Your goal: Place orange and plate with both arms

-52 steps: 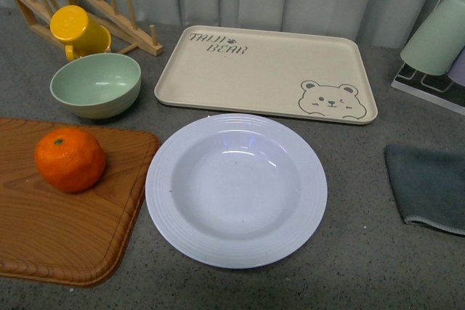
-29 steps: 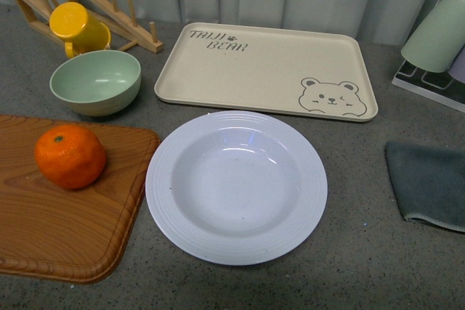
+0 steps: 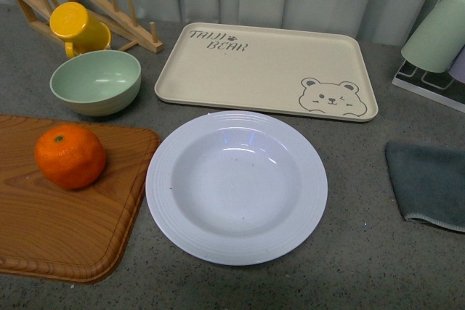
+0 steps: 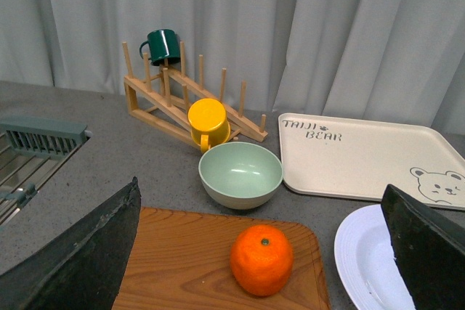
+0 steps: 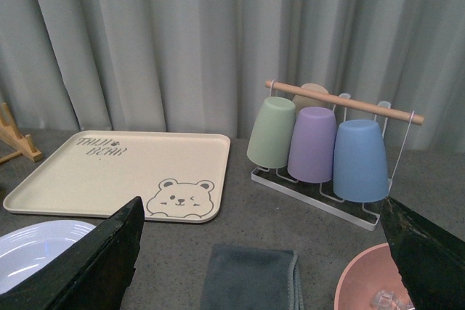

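Light: even and diffuse, from above. All three views are bright enough.

Shadows: soft. The round orange fruit (image 3: 70, 156) throws a faint one on the brown wooden board (image 3: 65, 230).

Glare: small white arcs in the well of the round white ridged plate (image 3: 161, 186), and a pale sheen inside the pale green bowl (image 3: 94, 105).

Focus: front view sharp throughout.

Wrist views: left gripper fingers (image 4: 80, 259) and right gripper fingers (image 5: 87, 266) are nearly black, with little surface detail. The folds of the grey curtain (image 5: 182, 41) are slightly soft.

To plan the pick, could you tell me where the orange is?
In the front view the orange sits on the wooden board, left of the plate, near the green bowl.
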Robot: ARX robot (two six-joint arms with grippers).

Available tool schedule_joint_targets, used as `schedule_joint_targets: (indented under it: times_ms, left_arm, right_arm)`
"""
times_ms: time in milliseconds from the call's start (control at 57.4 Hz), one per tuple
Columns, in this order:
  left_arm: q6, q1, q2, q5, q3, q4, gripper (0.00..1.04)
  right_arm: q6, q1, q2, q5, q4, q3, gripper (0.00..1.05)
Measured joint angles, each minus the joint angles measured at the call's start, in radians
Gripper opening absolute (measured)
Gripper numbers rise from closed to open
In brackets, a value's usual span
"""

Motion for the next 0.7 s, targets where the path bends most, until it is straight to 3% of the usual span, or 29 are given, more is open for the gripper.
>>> schedule_joint_targets:
  times_ms: [697]
  left_arm:
    - [0.000,0.000,0.000,0.000,0.000,0.000,0.98]
  right_arm:
    - [0.000,0.000,0.000,0.000,0.000,0.000,0.95]
